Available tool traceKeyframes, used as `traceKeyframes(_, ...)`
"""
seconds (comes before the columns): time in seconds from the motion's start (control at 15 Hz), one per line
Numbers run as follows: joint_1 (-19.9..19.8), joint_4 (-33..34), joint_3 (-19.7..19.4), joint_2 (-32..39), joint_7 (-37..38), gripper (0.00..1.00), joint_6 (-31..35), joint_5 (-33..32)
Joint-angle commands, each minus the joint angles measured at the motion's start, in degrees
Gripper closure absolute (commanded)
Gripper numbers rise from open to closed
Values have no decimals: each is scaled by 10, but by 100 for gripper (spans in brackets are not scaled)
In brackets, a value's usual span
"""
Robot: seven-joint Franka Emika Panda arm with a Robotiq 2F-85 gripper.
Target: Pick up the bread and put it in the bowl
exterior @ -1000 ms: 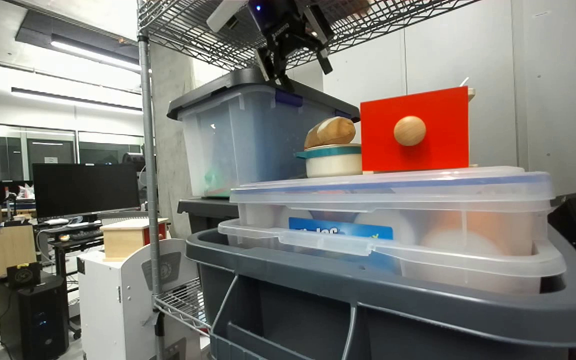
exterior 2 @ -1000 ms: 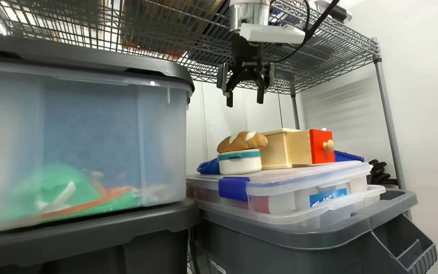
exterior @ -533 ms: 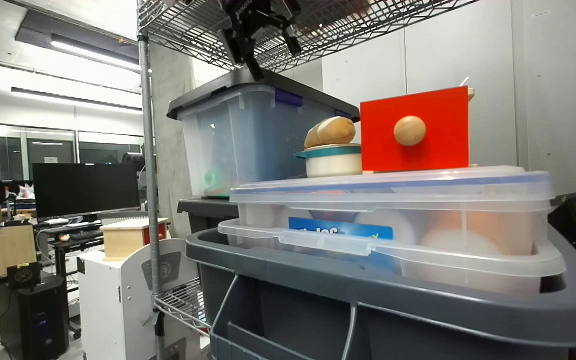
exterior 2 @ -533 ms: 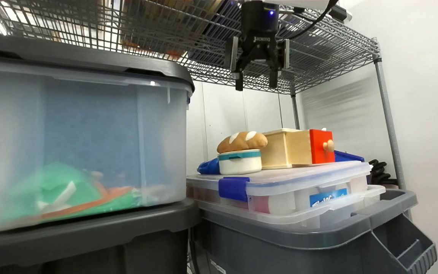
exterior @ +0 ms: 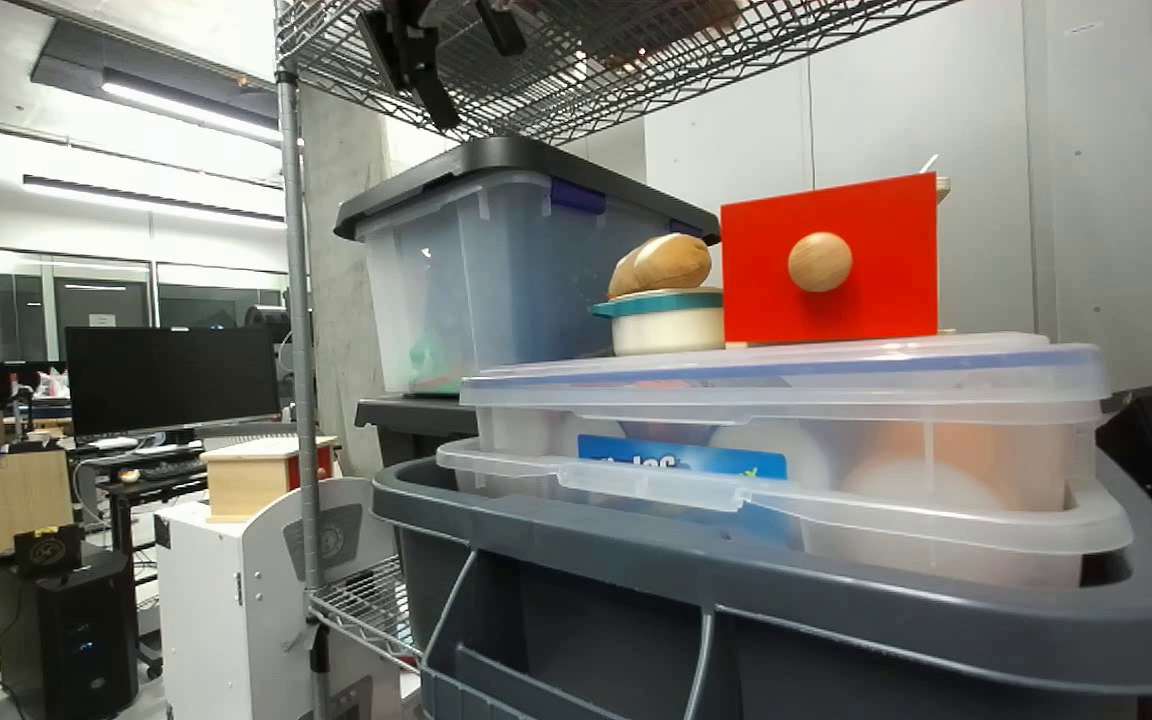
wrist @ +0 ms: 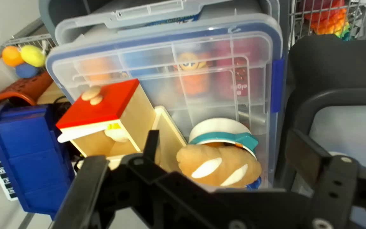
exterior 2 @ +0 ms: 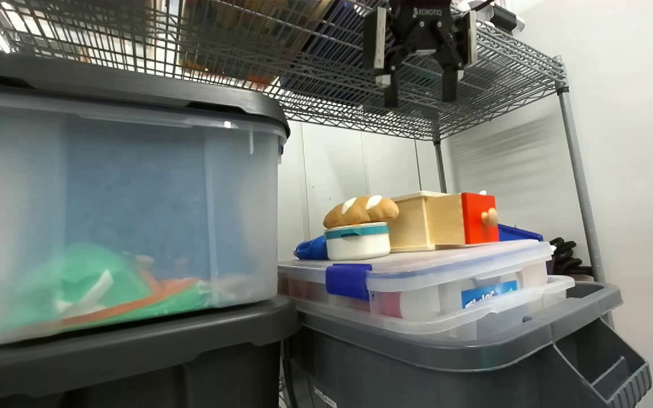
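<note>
The bread is a brown plush loaf with white slashes. It shows in both exterior views [exterior: 676, 262] [exterior 2: 360, 212] and the wrist view [wrist: 219, 165]. It lies across the top of the bowl, a white round pot with a teal rim [exterior: 671, 330] [exterior 2: 359, 247] [wrist: 219, 125]. The bread covers much of the opening; a strip of orange inside shows in the wrist view. My gripper [exterior 2: 420, 90] is open and empty, high above the bread and apart from it. It also shows in an exterior view [exterior: 471, 65] and the wrist view [wrist: 229, 148].
A wooden box with a red drawer front [exterior: 766, 300] stands right beside the bowl. Both stand on a transparent lidded container [exterior 2: 445, 260]. A tall bin with a dark lid [exterior 2: 173, 170] rises on the bowl's other side. A wire shelf [exterior 2: 304, 79] hangs overhead.
My gripper has risen and moved away from the bread, up and left in an exterior view, up and right in another. It stays open. The bread and bowl have not moved.
</note>
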Motion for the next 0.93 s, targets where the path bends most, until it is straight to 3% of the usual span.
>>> traceKeyframes(0.0, -20, -18, 18, -26, 38, 0, -51, 8)
traceKeyframes(0.4, -24, -41, 8, -18, 54, 0, -70, 30)
traceKeyframes(0.87, -22, -54, -37, -14, -32, 0, -60, 143)
